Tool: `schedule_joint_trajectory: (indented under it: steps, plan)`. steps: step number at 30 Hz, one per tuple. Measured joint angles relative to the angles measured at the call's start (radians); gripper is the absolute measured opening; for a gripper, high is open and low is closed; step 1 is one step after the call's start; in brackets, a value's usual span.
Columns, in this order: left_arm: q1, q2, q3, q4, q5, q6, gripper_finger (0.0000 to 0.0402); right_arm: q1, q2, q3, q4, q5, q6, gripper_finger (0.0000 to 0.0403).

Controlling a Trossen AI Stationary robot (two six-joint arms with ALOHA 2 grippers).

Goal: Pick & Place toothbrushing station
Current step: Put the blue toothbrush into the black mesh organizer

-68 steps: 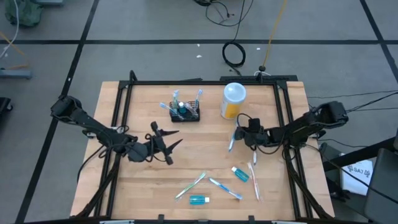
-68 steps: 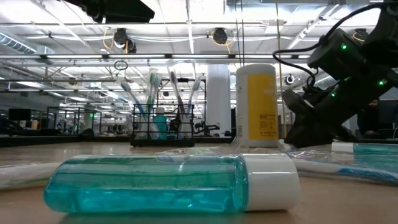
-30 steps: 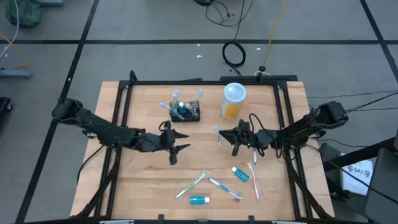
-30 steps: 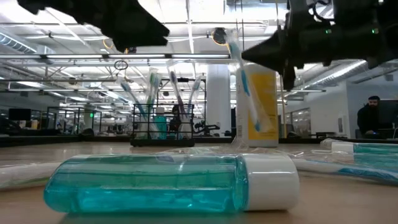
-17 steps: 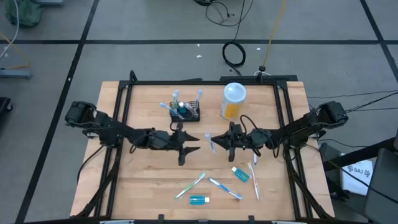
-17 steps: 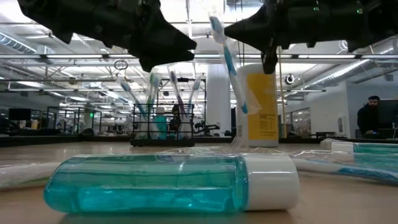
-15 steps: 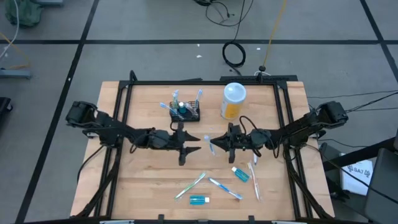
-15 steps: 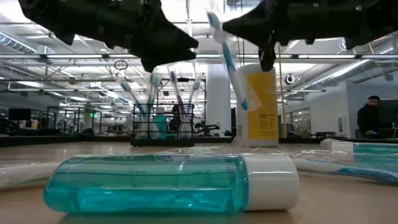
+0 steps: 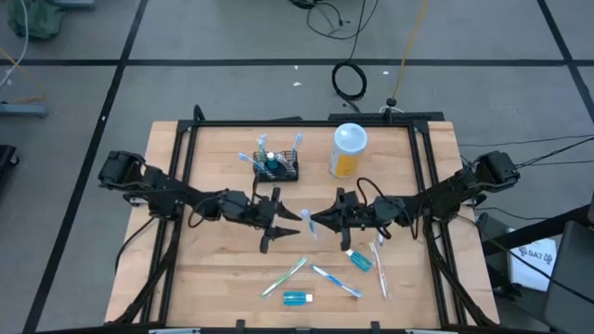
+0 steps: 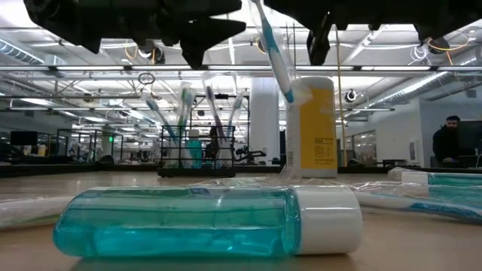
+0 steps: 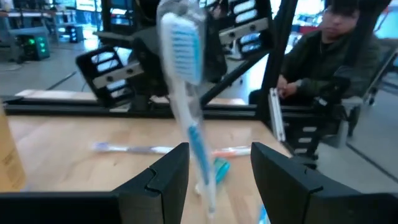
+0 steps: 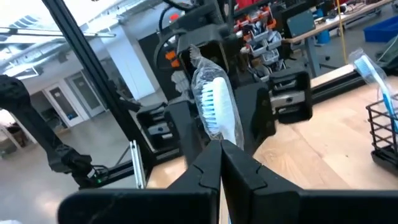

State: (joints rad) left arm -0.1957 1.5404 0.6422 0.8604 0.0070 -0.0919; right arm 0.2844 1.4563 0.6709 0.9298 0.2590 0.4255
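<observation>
Both hands have closed in on each other at the frame's centre since the earlier frame, when your left arm hung back at centre left and the right one sat lower right of the bottle; the right hand (image 9: 313,223) is pinched tight on a wrapped toothbrush (image 9: 307,224), brush head up, and the left hand (image 9: 286,225) faces it with fingers spread, holding nothing, tips just beside the brush; you look set up for a handover.

The rack (image 9: 277,167) stands on the worktop (image 9: 213,278) above centre, left of the yellow bottle (image 9: 346,149), already carrying brushes and a small teal bottle.

Judging by its looks, the brush is light and stiff, but the clear wrapper is likely slick and may slide in the grip; take it on the handle below the head, square across the flat sides. The rack seems light too; a nudge could tip it, so drop in from straight above.
</observation>
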Motion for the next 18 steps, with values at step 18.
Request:
schedule_joint_trajectory:
  steps: [18]
  plan:
    - [-0.003, 0.0, 0.001, 0.026, -0.004, -0.018, 0.0179, -0.001, 0.098, 0.147, -0.096, 0.001, -0.019, 0.0]
